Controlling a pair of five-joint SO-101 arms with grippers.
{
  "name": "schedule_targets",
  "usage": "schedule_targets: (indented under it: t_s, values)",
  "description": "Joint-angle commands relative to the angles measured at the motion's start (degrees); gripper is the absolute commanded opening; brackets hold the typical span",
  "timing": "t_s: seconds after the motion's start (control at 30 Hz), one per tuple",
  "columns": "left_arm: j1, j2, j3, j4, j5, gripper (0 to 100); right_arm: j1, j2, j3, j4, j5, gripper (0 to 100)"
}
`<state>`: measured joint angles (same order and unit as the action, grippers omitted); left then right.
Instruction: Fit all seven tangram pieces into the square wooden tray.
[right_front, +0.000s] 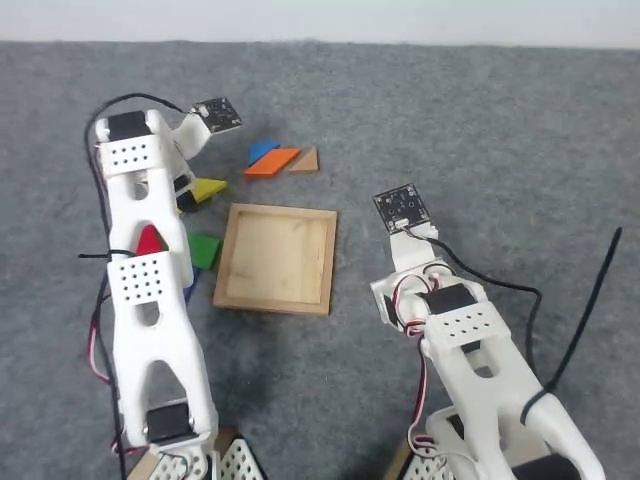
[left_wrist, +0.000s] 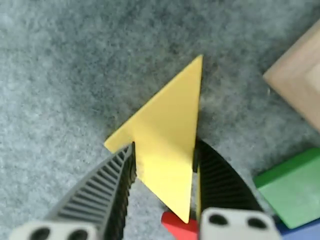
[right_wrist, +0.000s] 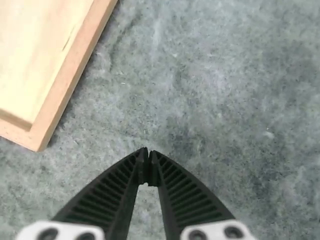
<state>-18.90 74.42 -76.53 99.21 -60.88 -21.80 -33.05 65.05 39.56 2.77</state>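
Yellow triangle, lying loose between the ribbed black fingers of the left gripper, one finger on each side edge and the sharp corner sticking out past the tips. Sits just outside the square wooden tray, off its left rim near the corner farthest from the arm bases. Cannot tell whether lifted or resting on the grey carpet.

Pale wood for the tray, flat on the carpet, its floor bare.

Green piece just beside the tray's left rim, about midway along it. Red piece farther out from that same rim, partly hidden by the left arm. Dark blue piece off the tray's near left corner, mostly covered by that arm, shape not clear.

Beyond the tray's far rim, apart from it: light blue piece, orange parallelogram and tan triangle, bunched together and touching or nearly so.

Right gripper with fingers pressed together at the tips, nothing between them. Hangs over bare carpet off the tray's right rim, near one of its corners, clear of the wood.
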Motion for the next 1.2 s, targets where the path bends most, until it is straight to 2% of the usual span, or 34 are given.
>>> schedule_targets:
  t_s: [0.0,0.27,0.5,0.57,0.7,1.0,1.17]
  values:
    - [-0.09,0.26,1.36,1.49,-0.44,16,0.75,-0.57,-0.70,-0.84,1.05,0.9]
    - [-1.05,0.26,1.01,1.49,0.35,17,0.75,-0.57,-0.70,-0.84,1.05,0.9]
    - [-2.02,-0.53,-1.98,0.70,2.55,32,0.75,-0.57,-0.70,-0.92,1.05,0.9]
    - [-1.85,-0.35,-2.42,-0.70,2.55,32,0.75,-0.57,-0.70,-0.92,1.05,0.9]
    - [-1.67,2.64,-1.89,-8.53,2.46,32,0.75,-0.57,-0.70,-0.84,1.05,0.9]
    - [0.88,3.43,-1.54,-5.01,-8.70,32,0.75,-0.57,-0.70,-0.75,1.05,0.9]
    - [-0.44,3.52,-0.40,-4.92,-12.48,32,0.84,-0.66,-0.70,-0.66,1.05,0.8]
